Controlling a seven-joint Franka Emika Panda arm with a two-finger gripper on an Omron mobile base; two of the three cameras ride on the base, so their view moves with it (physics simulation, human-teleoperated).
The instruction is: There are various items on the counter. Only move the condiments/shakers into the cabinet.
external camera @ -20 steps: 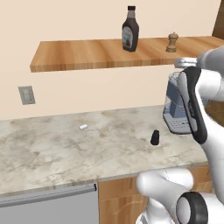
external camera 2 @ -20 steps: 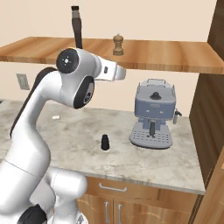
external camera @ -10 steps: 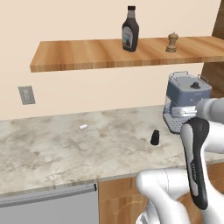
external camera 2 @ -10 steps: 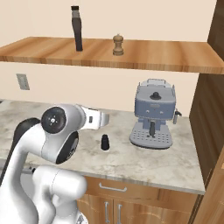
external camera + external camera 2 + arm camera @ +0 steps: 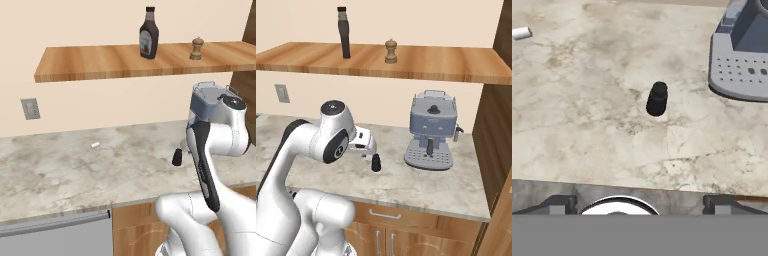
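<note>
Just below my hand, the gripper [image 5: 639, 202] has its fingers spread wide, empty, above the counter [image 5: 587, 125]. Ahead the small black shaker [image 5: 657, 99] stands upright, the coffee machine [image 5: 742, 55] just beyond. Farther up, on the cabinet [image 5: 100, 62], I see the syrup bottle [image 5: 149, 33] and wooden mill [image 5: 197, 48].

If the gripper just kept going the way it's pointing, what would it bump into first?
Probably the black shaker: it stands upright on the counter, near the middle of the hand view, ahead of the open gripper. Depth is hard to judge, so it might meet the stone just short of it instead.
</note>
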